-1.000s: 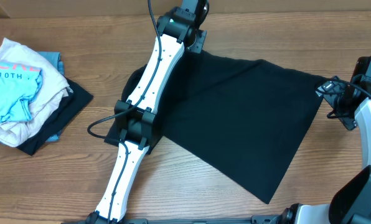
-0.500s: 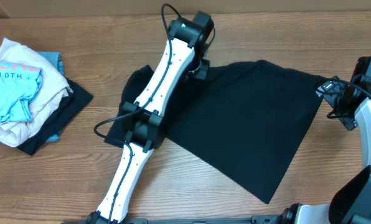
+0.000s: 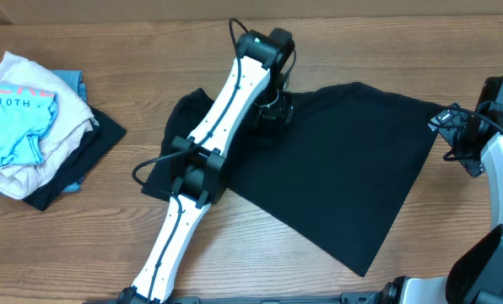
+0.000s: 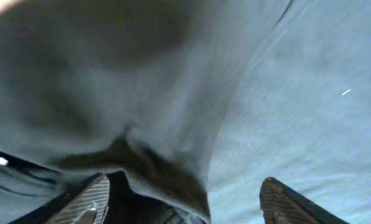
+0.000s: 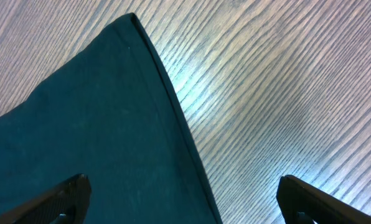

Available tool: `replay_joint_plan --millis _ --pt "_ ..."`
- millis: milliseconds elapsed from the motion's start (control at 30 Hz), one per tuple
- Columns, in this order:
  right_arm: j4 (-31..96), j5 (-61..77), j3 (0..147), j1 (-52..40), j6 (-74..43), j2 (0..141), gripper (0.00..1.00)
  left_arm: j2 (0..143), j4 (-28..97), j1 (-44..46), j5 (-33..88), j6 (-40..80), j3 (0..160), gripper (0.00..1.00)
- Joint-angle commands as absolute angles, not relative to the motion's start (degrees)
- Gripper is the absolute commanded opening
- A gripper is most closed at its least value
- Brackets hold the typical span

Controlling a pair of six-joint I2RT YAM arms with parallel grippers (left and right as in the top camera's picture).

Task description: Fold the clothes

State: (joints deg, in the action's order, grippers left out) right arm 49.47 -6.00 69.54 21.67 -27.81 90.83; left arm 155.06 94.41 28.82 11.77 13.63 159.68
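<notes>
Release is the change here: the left claw (image 3: 273,111), which a second ago was pinched shut on the far edge of the black T-shirt (image 3: 344,160) at the top of the overhead frame, has carried that edge down toward the frame's middle and spread its jaws wide. In the left wrist view both jaws stand far apart at the lower corners, with a loose hump of dark cloth between them. It looks let go rather than gripped, though the close, dim view makes that hard to confirm. The shirt lies flat on the surface (image 3: 108,228) across the centre and right of the overhead frame, its upper-left part now doubled over onto itself. The right claw (image 3: 447,127) hangs fully open and empty just over the shirt's right corner, unmoved over that second. The pile of other garments (image 3: 24,127) at the upper left is untouched. One fold appears laid, so the left arm likely needs to lift clear before the next fold.
</notes>
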Motion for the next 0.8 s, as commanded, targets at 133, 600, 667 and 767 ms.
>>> replay_joint_plan --millis 133,600,667,767 --pt "49.1 -6.6 70.8 21.6 -27.7 90.5 1.0 153.8 86.0 28.7 2.3 17.8 158.9 0.85" --pt "49.1 -6.6 70.8 21.6 -27.7 90.5 1.0 153.8 83.0 21.1 4.7 22.3 158.9 0.92" --pt "49.1 -6.6 70.8 21.6 -27.7 90.5 1.0 153.8 83.2 20.5 4.7 22.3 158.9 0.93" --pt "49.1 -6.6 70.8 21.6 -27.7 90.5 1.0 154.0 82.9 19.5 4.7 22.3 158.9 0.94"
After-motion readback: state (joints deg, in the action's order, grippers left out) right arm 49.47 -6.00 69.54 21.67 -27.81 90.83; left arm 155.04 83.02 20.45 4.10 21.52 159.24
